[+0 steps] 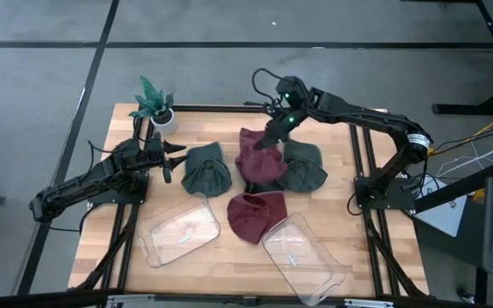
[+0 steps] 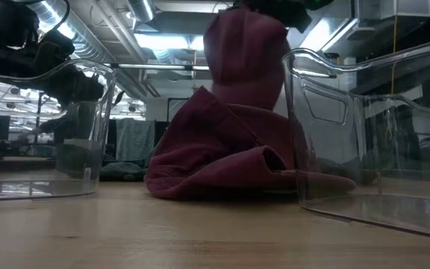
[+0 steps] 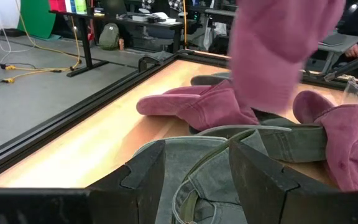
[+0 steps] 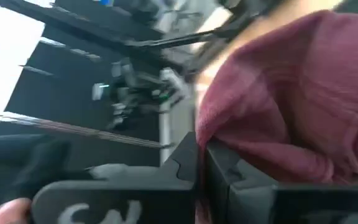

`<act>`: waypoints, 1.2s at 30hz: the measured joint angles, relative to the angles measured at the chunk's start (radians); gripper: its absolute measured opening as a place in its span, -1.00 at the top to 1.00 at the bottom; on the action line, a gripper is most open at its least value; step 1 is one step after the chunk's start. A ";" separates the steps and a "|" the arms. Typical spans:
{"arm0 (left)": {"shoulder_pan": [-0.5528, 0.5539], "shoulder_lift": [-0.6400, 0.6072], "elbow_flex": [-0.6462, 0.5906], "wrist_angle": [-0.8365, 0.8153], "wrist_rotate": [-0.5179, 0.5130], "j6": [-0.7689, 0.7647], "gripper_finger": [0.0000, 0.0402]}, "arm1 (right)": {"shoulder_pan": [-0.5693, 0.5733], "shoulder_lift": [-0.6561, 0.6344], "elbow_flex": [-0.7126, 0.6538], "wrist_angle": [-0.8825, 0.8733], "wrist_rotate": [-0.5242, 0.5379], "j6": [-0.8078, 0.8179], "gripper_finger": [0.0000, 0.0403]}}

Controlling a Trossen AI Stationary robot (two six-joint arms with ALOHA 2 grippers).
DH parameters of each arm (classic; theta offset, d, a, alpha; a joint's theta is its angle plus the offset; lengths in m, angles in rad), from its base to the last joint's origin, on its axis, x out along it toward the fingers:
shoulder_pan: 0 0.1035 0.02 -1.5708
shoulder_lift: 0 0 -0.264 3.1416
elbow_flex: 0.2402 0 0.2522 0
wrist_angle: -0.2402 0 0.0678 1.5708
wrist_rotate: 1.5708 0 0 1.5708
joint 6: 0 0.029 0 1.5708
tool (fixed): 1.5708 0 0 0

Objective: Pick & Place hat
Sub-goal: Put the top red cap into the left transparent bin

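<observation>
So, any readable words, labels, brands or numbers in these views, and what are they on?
None can be read with confidence.
Right gripper: pale marks on its dark body at the bottom of the right wrist view, cut off and blurred, not readable.
Maroon hat held by it, the green hat and the clear bins: no print visible.

Maroon hats (image 1: 257,216), grey-green hats (image 1: 205,169), clear bins (image 1: 179,232), light wood table (image 1: 101,231), black arms.
</observation>
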 joint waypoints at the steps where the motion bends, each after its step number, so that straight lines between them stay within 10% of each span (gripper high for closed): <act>1: 0.000 0.000 0.000 0.000 0.000 0.000 0.14 | -0.002 0.000 -0.002 -0.001 -0.029 0.003 0.95; 15: 0.000 0.000 0.000 0.000 0.000 0.000 0.14 | -0.007 0.001 -0.209 0.056 -0.024 -0.045 0.95; 36: 0.000 0.000 0.000 0.000 0.000 0.000 0.14 | 0.020 0.001 -0.105 0.200 -0.022 -0.002 0.95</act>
